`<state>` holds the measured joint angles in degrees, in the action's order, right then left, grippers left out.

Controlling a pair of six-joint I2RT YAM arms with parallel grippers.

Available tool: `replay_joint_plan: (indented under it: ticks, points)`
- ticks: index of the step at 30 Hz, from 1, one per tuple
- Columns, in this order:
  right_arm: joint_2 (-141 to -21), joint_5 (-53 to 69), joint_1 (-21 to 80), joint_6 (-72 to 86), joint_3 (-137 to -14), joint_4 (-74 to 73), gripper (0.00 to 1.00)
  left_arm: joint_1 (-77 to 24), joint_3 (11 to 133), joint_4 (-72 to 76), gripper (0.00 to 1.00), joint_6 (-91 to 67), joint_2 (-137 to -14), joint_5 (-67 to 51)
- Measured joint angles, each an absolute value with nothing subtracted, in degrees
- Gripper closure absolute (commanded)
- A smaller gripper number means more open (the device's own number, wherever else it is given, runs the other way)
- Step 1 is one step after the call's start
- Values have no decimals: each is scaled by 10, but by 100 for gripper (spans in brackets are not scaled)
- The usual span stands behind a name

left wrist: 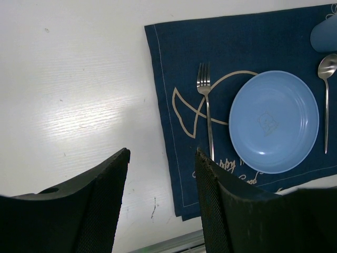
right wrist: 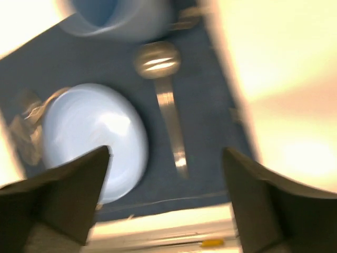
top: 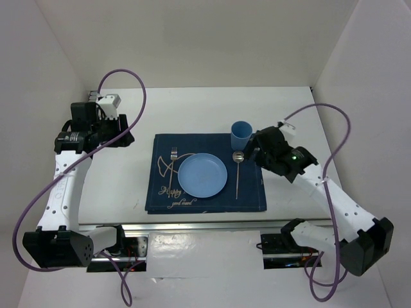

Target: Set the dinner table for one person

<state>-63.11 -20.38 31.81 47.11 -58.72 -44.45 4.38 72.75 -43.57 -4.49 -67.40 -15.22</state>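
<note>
The tabletop (top: 115, 192) fills the overhead frame from the white walls down to the metal rail at the bottom. It is stiff, fixed and smooth, with nothing on it to grip, and I judge that light things would slide on it. At centre lies a soft placemat (top: 250, 200) carrying a plate (top: 202, 174), with a fork (top: 173, 159) on its left, a spoon (top: 237, 176) on its right and a cup (top: 241, 135) at upper right. The thin steel pieces look slippery and are best pinched across the handle.

The left hand (left wrist: 160, 195) is partly open and empty over bare tabletop beside the placemat's edge. The right hand (right wrist: 166, 155) gapes wide and empty above the spoon and plate.

The left wrist view shows the fork tines sharply, while the right wrist view is blurred. Only the overhead view shows both arms.
</note>
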Motion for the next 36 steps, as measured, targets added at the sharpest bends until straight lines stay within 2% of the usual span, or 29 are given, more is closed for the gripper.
replay_joint_plan:
  ticks: [5,13,27,36]
  points:
    - [-580,-299,292,543,-587,-597,1,44,725,-432,39,-45,-674,-152]
    - [-537,-344,292,573,-681,-697,1,44,716,-423,39,-45,-674,-151]
    - [-427,-370,292,574,-722,-737,1,44,711,-423,39,-46,-672,-151]
    - [-422,-374,292,571,-728,-738,1,44,711,-423,39,-46,-668,-151]
